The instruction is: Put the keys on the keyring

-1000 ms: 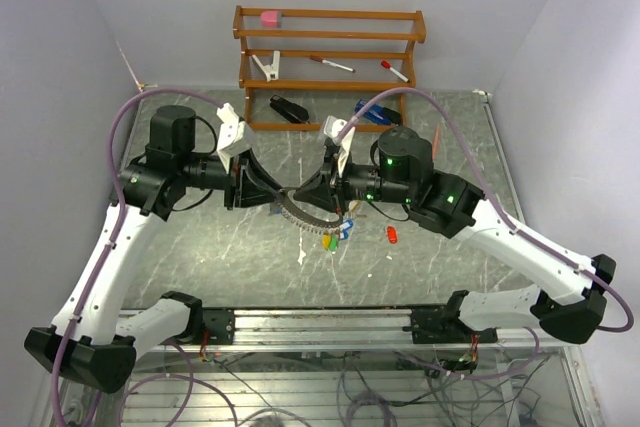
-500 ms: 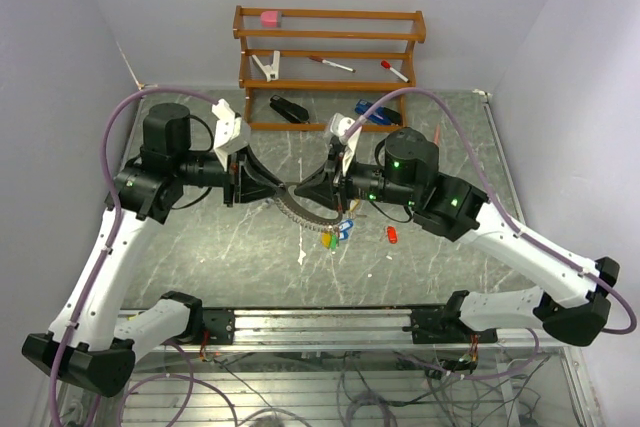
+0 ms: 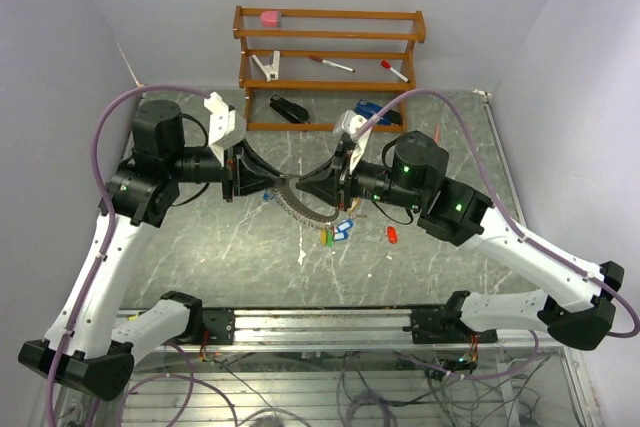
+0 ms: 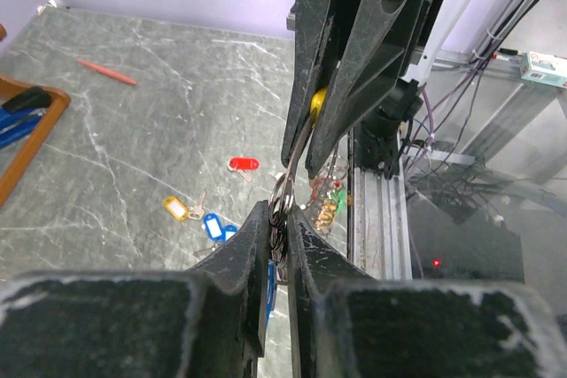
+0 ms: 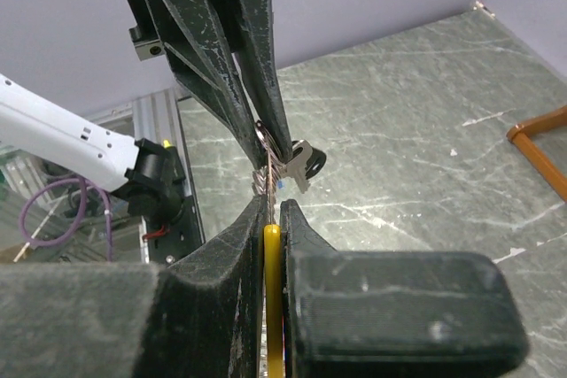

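Nothing written can be read in any of the views: no text, brand, number or sign. The coloured tags of the keys (image 4: 241, 164) lying on the surface (image 4: 133, 104) are too small to show whether anything is written on them. A small pale box (image 4: 545, 65) at the right edge of the left wrist view bears a label-like patch, but it is too blurred to make out. The things on the wooden rack (image 3: 330, 47) in the top view are likewise too small to show any marking.
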